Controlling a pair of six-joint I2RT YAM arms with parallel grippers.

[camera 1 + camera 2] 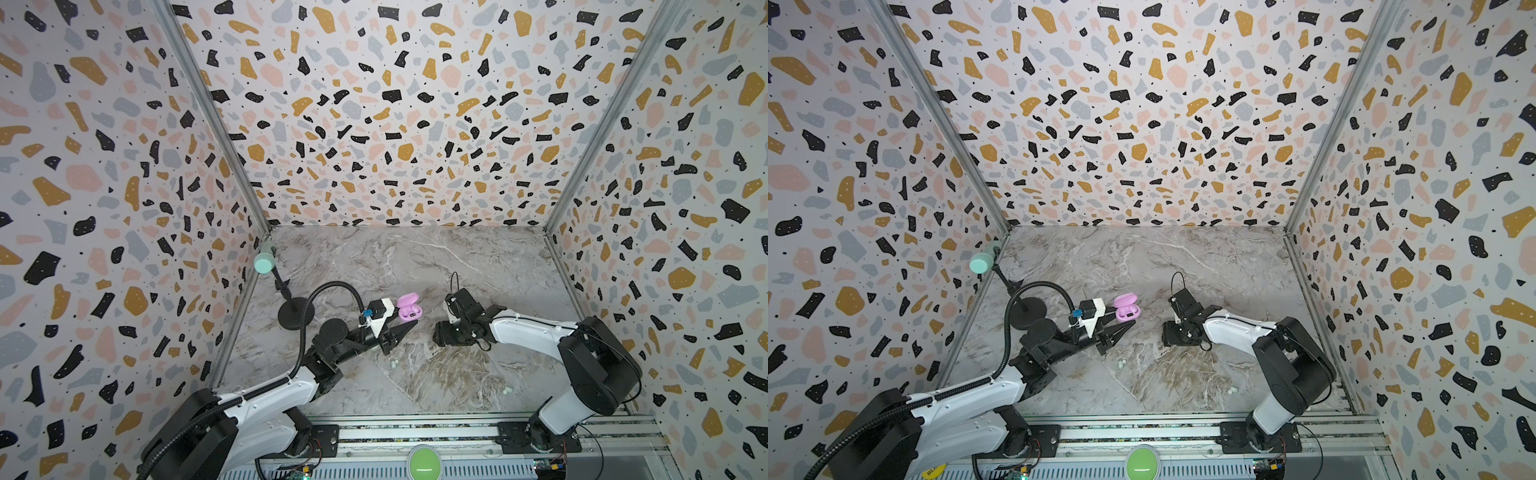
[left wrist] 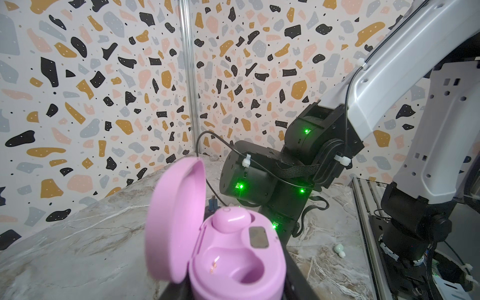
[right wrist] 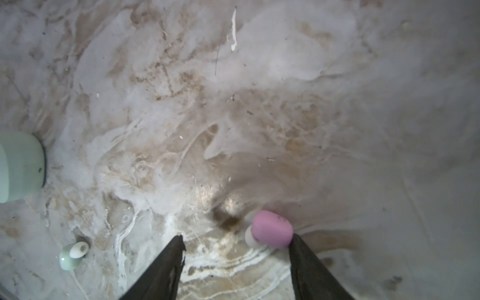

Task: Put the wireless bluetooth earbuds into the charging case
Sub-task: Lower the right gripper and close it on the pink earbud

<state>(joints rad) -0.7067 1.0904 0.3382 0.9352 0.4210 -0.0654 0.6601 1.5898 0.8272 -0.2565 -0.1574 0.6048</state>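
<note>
**Right pincer** (image 3: 236, 237): the fingers stand apart and point down at the table (image 3: 259, 78). They grip nothing. A loose pink bud (image 3: 271, 228) lies on the table and touches the tip of one finger. The other finger stands clear of it.

**Left pincer** (image 1: 404, 328): clamped on the base of the pink case (image 2: 233, 259). The lid (image 2: 176, 220) is open and stands upright at the hinge. A seated pink bud (image 2: 230, 218) fills one socket. The other socket (image 2: 233, 270) shows its bare contact pins.

**Layout:** in both top views the case sits near the middle of the table. It is to the left of the right pincer and apart from it.

**Mint buds:** two lie loose on the table.
- The front bud (image 1: 394, 364) lies just ahead of the left pincer.
- The rail bud (image 1: 507, 390) lies near the front rail (image 1: 415, 432), by the base of the right arm.

The right wrist view shows one mint bud (image 3: 72, 253) near a pale green object (image 3: 22, 166) that the frame edge cuts off. Which of the two buds this is cannot be told.
</note>
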